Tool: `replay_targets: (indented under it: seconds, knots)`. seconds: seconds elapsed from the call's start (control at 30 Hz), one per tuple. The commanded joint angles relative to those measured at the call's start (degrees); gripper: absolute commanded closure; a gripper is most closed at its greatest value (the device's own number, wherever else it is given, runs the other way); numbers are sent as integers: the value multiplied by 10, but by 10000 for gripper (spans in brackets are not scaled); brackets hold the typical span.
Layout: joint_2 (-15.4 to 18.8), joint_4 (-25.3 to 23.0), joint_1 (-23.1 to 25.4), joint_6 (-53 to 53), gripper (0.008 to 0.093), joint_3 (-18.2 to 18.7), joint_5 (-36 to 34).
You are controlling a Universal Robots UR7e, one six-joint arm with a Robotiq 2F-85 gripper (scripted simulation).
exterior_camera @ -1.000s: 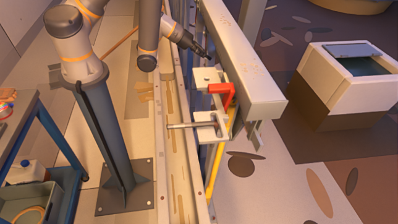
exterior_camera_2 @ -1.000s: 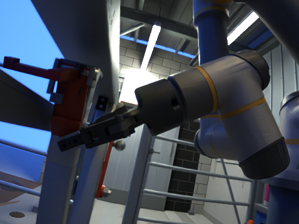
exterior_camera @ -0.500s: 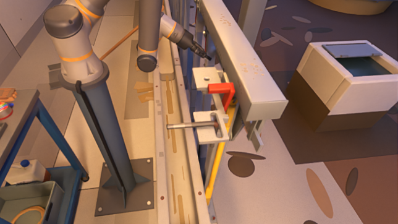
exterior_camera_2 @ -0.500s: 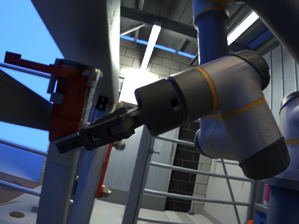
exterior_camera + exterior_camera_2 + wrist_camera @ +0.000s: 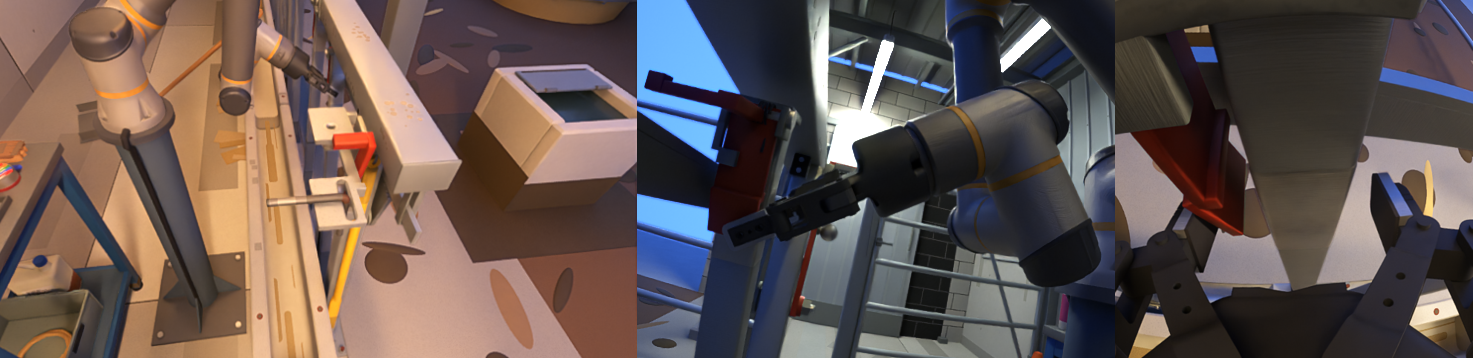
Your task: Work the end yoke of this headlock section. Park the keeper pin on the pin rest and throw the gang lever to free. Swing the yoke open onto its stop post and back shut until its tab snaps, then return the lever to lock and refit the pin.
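Observation:
My gripper (image 5: 330, 89) (image 5: 754, 225) (image 5: 1293, 219) is open and holds nothing; it hangs beside the top rail of the headlock, straddling a grey tapered bar (image 5: 1300, 156) seen by the wrist camera. The red gang lever (image 5: 355, 146) (image 5: 732, 165) (image 5: 1195, 156) sits just below and right of my fingers on the grey bracket (image 5: 329, 126). The steel keeper pin (image 5: 306, 200) lies horizontally through the lower bracket (image 5: 339, 205), its shaft sticking out toward the arm's base. The yellow yoke bar (image 5: 346, 257) runs down under the brackets.
The long beige top rail (image 5: 390, 94) runs close on my gripper's right. The arm's pedestal (image 5: 163, 198) stands left of the floor channel. A beige box (image 5: 554, 133) sits far right, and a blue table (image 5: 44, 207) with bins stands at the left edge.

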Motion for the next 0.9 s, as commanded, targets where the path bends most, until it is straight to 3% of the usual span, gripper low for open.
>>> replay_targets:
  seconds: [0.0,0.5,0.87]
  knots:
    - [-1,0,0,0,184,0,0]
    - [-3,-1,0,0,184,3,0]
    - [-22,-11,4,2,184,32,-4]
